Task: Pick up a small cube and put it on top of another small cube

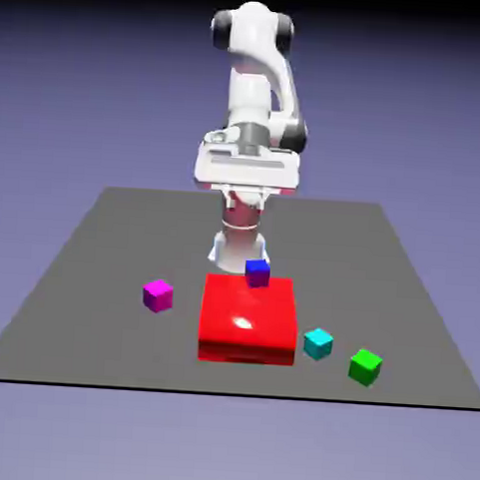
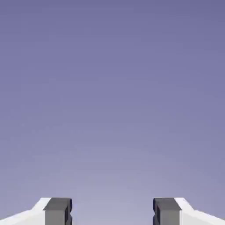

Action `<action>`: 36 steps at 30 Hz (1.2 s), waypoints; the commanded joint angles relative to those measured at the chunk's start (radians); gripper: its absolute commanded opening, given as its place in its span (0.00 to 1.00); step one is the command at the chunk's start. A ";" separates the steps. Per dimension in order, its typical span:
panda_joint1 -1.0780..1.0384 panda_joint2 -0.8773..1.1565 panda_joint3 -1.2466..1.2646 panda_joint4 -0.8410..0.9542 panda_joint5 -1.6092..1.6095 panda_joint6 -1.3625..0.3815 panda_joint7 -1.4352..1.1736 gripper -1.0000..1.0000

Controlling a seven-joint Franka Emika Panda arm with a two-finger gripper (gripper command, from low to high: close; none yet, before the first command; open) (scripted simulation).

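In the exterior view, the white robot arm [image 1: 255, 95] is standing folded near the middle of the dark grey table [image 1: 92, 265], just behind the red block. Its gripper [image 1: 245, 191] is sitting high above the surface, under the wide white hand, and it is pointing toward the camera rather than down; the fingers are not showing clearly here. The big glossy red block [image 1: 248, 318] is lying near the middle of the table. The small dark blue cube [image 1: 257, 273] is resting on the red block's top, at its far edge, around one o'clock. The small magenta cube [image 1: 158, 295] is sitting on the table at nine o'clock from the red block, near it but apart. The small cyan cube [image 1: 318, 343] is lying just beside the red block at about four o'clock. The small bright green cube [image 1: 365, 367] is lying a little further in the same direction, near the cyan cube but not touching it, close to the table's front edge.

In the hand view, only the plain blue-violet backdrop is filling the picture. The two grey fingertips [image 2: 57, 211] are showing at the bottom edge, and the jaws are standing spread well apart with nothing between them.
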 commanded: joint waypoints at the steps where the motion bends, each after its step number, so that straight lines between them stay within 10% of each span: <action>1: -0.004 0.025 0.013 0.017 0.002 -0.015 -0.044 0.50; 36: -0.126 0.899 0.458 0.597 0.067 -0.528 -1.566 0.50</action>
